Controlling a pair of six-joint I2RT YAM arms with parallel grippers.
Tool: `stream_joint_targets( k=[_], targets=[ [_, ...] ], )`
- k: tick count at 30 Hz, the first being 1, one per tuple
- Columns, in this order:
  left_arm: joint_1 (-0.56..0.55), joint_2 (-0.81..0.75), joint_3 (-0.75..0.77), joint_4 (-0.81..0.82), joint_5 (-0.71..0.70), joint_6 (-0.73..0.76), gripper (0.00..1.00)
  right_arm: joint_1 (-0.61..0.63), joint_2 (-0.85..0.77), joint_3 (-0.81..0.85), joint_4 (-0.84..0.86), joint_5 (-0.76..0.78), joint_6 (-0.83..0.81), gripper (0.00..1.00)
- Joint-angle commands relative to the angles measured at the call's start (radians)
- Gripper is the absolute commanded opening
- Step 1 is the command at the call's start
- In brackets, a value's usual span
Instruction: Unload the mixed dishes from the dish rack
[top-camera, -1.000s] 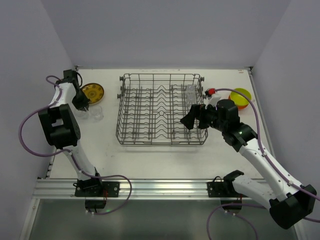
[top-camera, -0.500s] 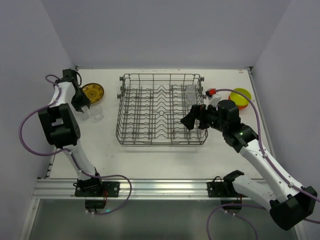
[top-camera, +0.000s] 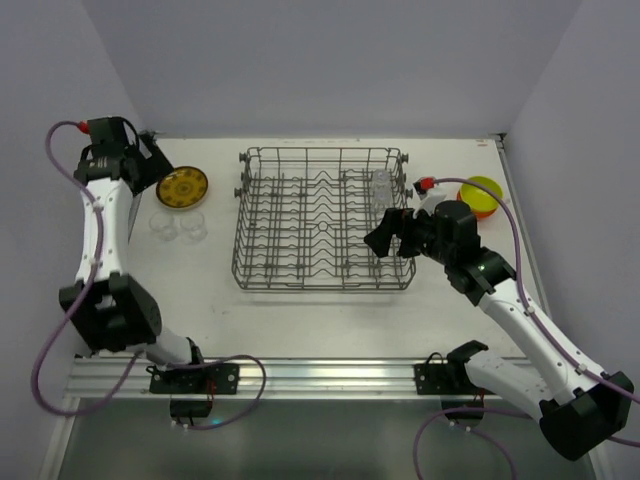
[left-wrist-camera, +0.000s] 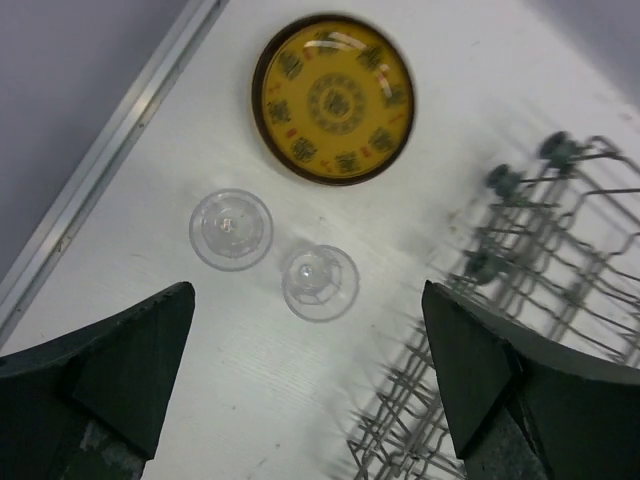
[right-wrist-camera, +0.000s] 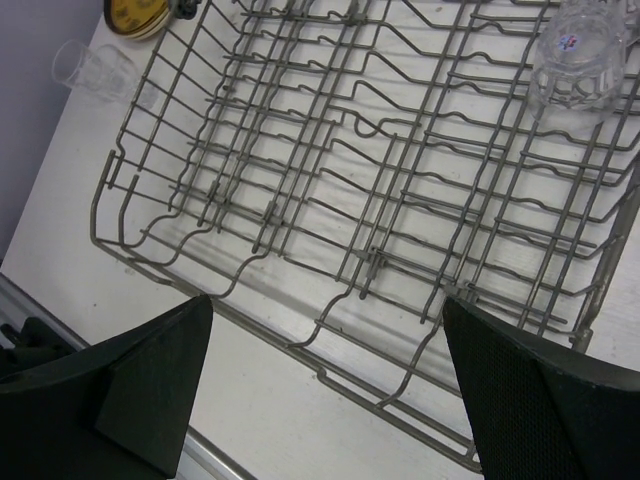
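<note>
With both the left gripper (left-wrist-camera: 310, 400) and right gripper (right-wrist-camera: 325, 400) spread wide and empty, the last clear glass (right-wrist-camera: 583, 55), upper right in the dish rack (right-wrist-camera: 330, 190), looks light, slippery and fragile, best pinched across its rim.

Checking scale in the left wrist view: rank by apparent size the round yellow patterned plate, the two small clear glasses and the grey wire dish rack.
1. Grey wire dish rack, though cropped.
2. Round yellow patterned plate.
3. The two small clear glasses look alike; no ranking.

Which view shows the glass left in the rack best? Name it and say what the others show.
The right wrist view: the clear glass fills the top right corner, sitting among the dish rack wires. The top external view shows it only as a small pale blur. The left wrist view misses it.
</note>
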Motion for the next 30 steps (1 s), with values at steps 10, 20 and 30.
stream_joint_targets(
  k=[10,20,30],
  targets=[
    [-0.207,-0.789,-0.609,0.286,0.115,-0.005,1.0,-0.004,0.141,0.099,0.0,0.245,0.079,0.99],
    [-0.286,-1.048,-0.835,0.333,0.079,0.024,1.0,-0.006,0.559,0.422,-0.151,0.465,-0.071,0.94],
    [-0.313,-1.022,-0.841,0.337,0.08,0.019,1.0,-0.056,0.874,0.739,-0.249,0.434,-0.151,0.91]
  ],
)
